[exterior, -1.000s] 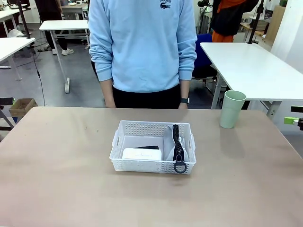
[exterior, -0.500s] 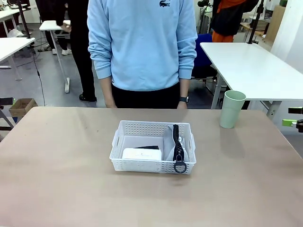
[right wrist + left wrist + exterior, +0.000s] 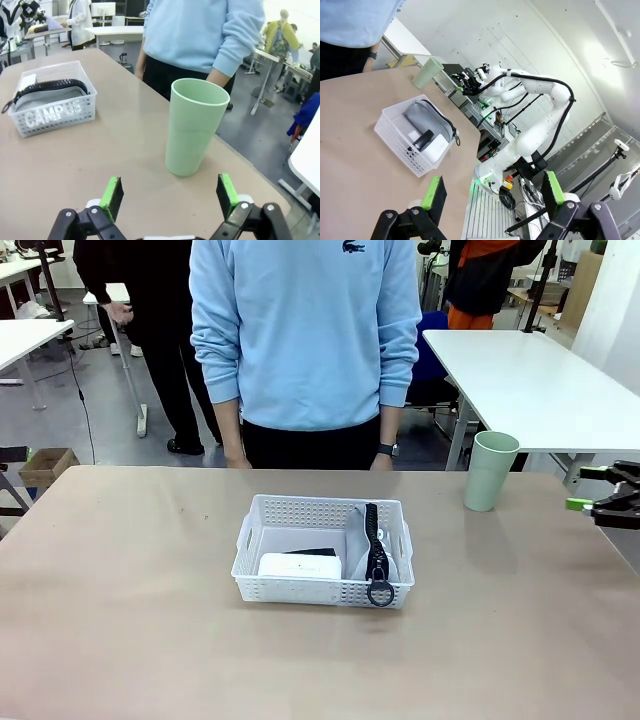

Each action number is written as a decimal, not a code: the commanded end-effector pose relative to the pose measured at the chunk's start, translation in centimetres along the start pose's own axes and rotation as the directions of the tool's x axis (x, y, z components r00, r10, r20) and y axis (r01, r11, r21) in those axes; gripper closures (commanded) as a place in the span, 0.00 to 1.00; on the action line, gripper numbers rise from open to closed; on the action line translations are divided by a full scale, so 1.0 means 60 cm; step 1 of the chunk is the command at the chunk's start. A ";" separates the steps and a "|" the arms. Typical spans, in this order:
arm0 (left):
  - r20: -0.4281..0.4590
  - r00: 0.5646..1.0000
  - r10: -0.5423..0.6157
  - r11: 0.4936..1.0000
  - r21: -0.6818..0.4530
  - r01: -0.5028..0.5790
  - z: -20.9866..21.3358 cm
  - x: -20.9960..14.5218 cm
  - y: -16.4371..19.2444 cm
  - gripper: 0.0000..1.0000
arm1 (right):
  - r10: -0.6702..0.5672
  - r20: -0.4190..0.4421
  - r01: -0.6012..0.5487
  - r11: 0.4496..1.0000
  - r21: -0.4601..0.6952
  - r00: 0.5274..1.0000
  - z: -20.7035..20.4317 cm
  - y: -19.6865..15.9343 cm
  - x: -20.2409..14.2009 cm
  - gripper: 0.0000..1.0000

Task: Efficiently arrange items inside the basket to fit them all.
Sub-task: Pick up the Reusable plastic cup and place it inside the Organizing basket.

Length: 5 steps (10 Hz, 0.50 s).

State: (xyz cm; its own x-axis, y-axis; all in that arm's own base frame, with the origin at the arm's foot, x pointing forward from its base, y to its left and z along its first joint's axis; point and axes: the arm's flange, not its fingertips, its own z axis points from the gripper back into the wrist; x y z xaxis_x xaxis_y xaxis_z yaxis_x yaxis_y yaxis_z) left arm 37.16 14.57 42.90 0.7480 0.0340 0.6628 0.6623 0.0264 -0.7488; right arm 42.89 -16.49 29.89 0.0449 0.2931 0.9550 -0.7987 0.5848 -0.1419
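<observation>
The white basket (image 3: 325, 503) sits mid-table. Inside it, the grey pouch (image 3: 357, 538) stands on edge along the right wall, its black zipper on top and its ring hanging over the near rim. A white flat box (image 3: 299, 566) lies at the near left, and a black stapler (image 3: 312, 552) is just behind it. The pale green cup (image 3: 490, 471) stands upright on the table at the far right. My right gripper (image 3: 592, 488) is open at the right edge, pointing at the cup (image 3: 194, 127) from a short distance (image 3: 170, 192). My left gripper (image 3: 492, 192) is open and holds nothing, far from the basket (image 3: 415, 160).
A person in a light blue sweater (image 3: 300, 330) stands at the table's far edge behind the basket, arms hanging down. Bare tabletop (image 3: 120, 570) surrounds the basket on all sides. A white table (image 3: 530, 380) stands behind the cup.
My right gripper has come in from the right edge toward the cup. The basket, its contents and the cup have not moved.
</observation>
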 end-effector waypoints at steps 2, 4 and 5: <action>0.001 1.000 -0.007 1.000 -0.004 0.007 -0.003 -0.003 -0.005 0.00 | 0.093 -0.004 -0.093 0.996 -0.004 0.996 -0.085 -0.031 -0.029 0.00; 0.001 1.000 -0.007 1.000 -0.004 0.007 -0.003 -0.003 -0.005 0.00 | 0.107 0.004 -0.107 0.994 -0.004 0.994 -0.144 -0.048 -0.048 0.00; 0.001 1.000 -0.007 1.000 -0.004 0.007 -0.003 -0.003 -0.005 0.00 | 0.080 0.004 -0.080 0.997 -0.002 0.997 -0.163 -0.056 -0.056 0.00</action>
State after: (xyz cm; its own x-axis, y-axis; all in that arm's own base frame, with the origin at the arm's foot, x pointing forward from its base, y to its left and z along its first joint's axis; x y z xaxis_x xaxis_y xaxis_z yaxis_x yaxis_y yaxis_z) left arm 37.17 14.58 42.89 0.7482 0.0339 0.6626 0.6621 0.0264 -0.7489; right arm 51.03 -12.49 28.28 0.0091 0.3119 0.9501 -0.8265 0.5372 -0.1685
